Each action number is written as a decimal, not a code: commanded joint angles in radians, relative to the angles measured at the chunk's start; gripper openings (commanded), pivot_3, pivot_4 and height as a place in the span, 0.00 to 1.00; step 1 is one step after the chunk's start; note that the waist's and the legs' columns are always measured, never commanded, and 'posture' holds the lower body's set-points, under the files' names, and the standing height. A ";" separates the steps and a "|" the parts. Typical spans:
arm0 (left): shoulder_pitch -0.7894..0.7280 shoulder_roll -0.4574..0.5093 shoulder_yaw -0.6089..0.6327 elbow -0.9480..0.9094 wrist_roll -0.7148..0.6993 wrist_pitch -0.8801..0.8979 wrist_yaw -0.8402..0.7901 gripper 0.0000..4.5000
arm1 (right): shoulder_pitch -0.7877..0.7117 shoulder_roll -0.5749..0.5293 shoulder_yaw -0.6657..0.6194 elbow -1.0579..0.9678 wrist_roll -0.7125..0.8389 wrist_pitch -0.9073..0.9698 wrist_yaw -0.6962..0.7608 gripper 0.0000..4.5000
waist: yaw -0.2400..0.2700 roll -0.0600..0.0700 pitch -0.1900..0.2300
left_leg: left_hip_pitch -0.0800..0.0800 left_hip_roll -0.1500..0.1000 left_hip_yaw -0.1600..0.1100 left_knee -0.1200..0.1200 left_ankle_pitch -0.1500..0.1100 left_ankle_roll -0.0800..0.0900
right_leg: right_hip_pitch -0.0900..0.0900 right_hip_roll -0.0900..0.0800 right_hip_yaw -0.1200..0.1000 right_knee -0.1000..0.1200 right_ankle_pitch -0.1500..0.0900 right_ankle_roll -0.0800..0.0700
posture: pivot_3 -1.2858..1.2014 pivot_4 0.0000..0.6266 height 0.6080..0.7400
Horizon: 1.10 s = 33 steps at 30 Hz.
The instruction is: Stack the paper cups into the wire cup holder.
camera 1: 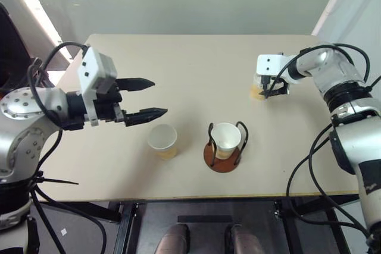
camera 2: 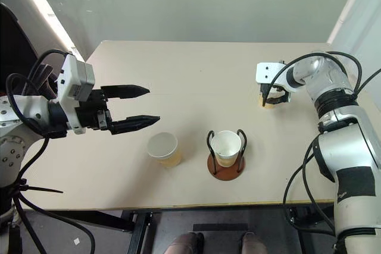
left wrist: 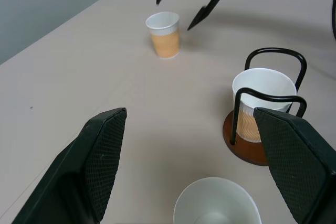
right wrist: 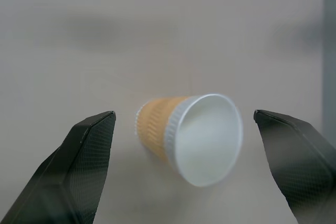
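The left hand (camera 2: 143, 106) is held above the tabletop (camera 1: 196, 69) with its two black fingers spread wide and nothing between them. Just below and beyond its fingertips a paper cup (camera 1: 163, 140) is seen standing upright on the tabletop, mouth up. Further off to that hand's right the wire cup holder (camera 1: 225, 147) is placed, and a second paper cup (camera 1: 227, 139) is seated inside its black wire loops, on the reddish-brown base. The right hand (camera 1: 272, 89) is reached out over the far right part of the tabletop, fingers wide apart, and the third paper cup (right wrist: 191, 135) is found between them, untouched by either finger and standing on the tabletop
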 commanded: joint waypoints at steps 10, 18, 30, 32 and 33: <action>0.059 0.057 0.090 -0.093 -0.057 0.044 0.010 0.93 | -0.017 0.070 -0.015 0.141 -0.080 0.023 -0.124 0.84 | 0.001 0.000 0.000 | 0.000 0.002 0.000 0.000 -0.002 -0.005 | 0.000 0.000 -0.003 0.000 0.000 0.000 | 0.52 0.24 1.00; 0.073 0.099 0.097 -0.089 -0.060 0.034 -0.021 0.93 | -0.021 0.070 -0.027 0.143 -0.070 0.024 -0.094 0.20 | 0.001 0.000 0.000 | 0.000 0.003 0.000 0.000 -0.008 -0.010 | 0.000 0.000 -0.007 0.001 0.000 -0.002 | 0.52 0.24 1.00; 0.001 0.113 0.024 -0.016 -0.014 -0.018 -0.105 0.93 | -0.018 0.044 -0.049 0.123 -0.066 0.008 -0.056 0.01 | 0.000 0.000 0.000 | 0.000 0.008 -0.002 0.000 -0.007 -0.014 | 0.000 0.000 -0.016 0.002 0.001 -0.005 | 0.52 0.24 1.00; -0.004 0.110 0.019 -0.014 -0.009 -0.020 -0.109 0.93 | -0.027 0.031 -0.055 0.109 -0.059 -0.008 -0.036 0.01 | 0.001 0.000 0.000 | 0.000 0.008 -0.002 0.000 -0.007 -0.014 | 0.000 0.000 -0.016 0.002 0.001 -0.005 | 0.52 0.24 1.00; -0.006 0.110 0.017 -0.013 -0.009 -0.020 -0.112 0.93 | -0.039 0.021 -0.066 0.094 -0.044 -0.021 -0.003 0.01 | 0.001 0.001 0.000 | 0.000 0.008 -0.002 0.000 -0.007 -0.014 | 0.000 0.000 -0.016 0.002 0.001 -0.005 | 0.52 0.24 1.00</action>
